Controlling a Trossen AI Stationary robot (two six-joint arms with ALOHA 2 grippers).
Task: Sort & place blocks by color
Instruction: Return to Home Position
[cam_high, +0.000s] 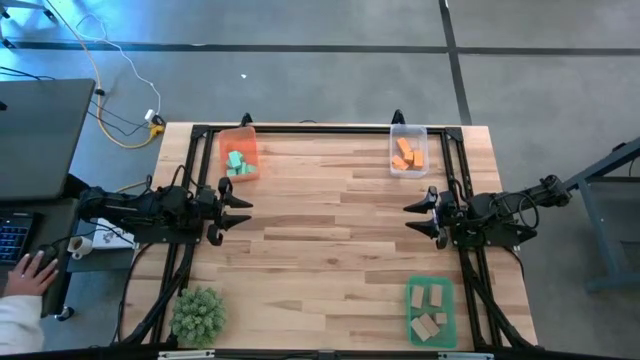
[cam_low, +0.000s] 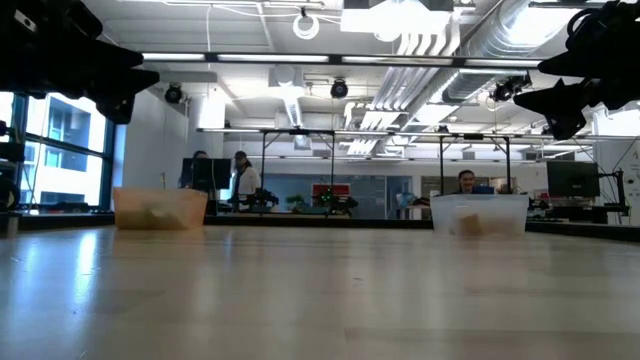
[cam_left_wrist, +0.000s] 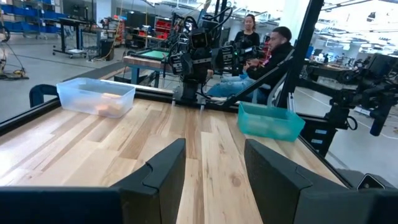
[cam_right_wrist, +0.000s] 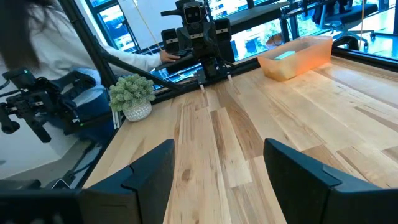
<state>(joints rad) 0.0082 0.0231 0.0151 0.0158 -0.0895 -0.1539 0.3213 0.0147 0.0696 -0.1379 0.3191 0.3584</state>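
The blocks lie sorted in three trays. Teal blocks fill the orange tray at the far left. Orange blocks sit in the clear tray at the far right. Tan blocks rest in the green tray at the near right. My left gripper hovers open over the table's left side, pointing right. My right gripper hovers open at the right side, pointing left. Both are above bare wood and not over any tray, as the left wrist view and right wrist view show.
A spiky green plant stands at the near left corner. A black frame runs along the table's edges. The wide middle of the table lies bare between the grippers. A person's hand rests left of the table; people sit beyond the right side.
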